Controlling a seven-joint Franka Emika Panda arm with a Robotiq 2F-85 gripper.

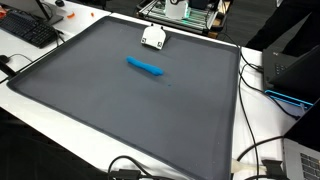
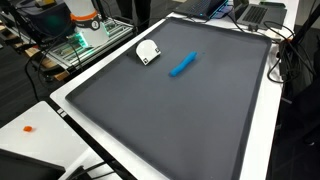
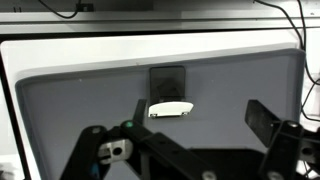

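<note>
A white, half-round object (image 1: 153,37) lies near the far edge of a dark grey mat (image 1: 100,110); it also shows in the other exterior view (image 2: 148,51) and in the wrist view (image 3: 170,108). A blue marker-like stick (image 1: 146,67) lies on the mat a little nearer the middle, and also shows in an exterior view (image 2: 182,65). It is out of the wrist view. My gripper (image 3: 200,116) is open and empty, high above the mat, with the white object ahead between its fingers. The gripper does not show in either exterior view.
The mat covers a white table (image 1: 255,120). A keyboard (image 1: 27,27) lies at one corner, and cables (image 1: 262,150) and a laptop (image 1: 300,160) lie along one side. A metal rack (image 2: 75,45) stands beyond the table edge, with an orange bit (image 2: 28,128) on the white rim.
</note>
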